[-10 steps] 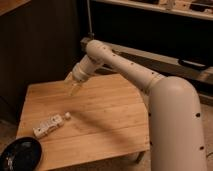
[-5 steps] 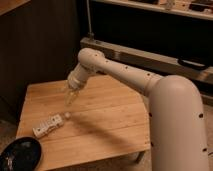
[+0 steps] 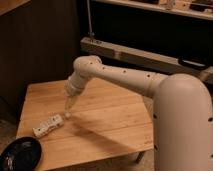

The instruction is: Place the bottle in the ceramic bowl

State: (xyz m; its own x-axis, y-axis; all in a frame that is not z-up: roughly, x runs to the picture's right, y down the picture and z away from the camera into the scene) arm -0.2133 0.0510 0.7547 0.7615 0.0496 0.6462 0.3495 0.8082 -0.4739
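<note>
Pale wood planks make up the tabletop (image 3: 110, 125), and most of it lies bare: a wide stretch runs from the middle to the right edge and back to the far edge, giving my arm (image 3: 125, 77) room to swing over it. The far edge meets a dark panel (image 3: 40, 45) on the left and a long pale rail (image 3: 140, 57) further right, both standing higher than the wood. The near edge cuts slantwise across the lower part of the view, with a table leg (image 3: 141, 156) showing beneath it close to my own bulky white body (image 3: 182, 125), which fills the right side. The left edge runs close past the things I care about, so room is tighter there. My arm reaches from the right across the back half of the tabletop, bends at a rounded joint and points down. My pincer (image 3: 67, 111) hangs over the left part of the wood, tips downward, spread and pinching nothing. The bottle (image 3: 48, 125) lies on its side on the planks below my pincer, toward the near left, its long axis slanting up toward my tips. Its right-hand end sits under them, and I cannot tell whether they touch. The ceramic bowl (image 3: 21, 153), black and glossy, sits at the near left corner, beyond the bottle's other end and a little apart from it; whether it overhangs the corner I cannot tell.
</note>
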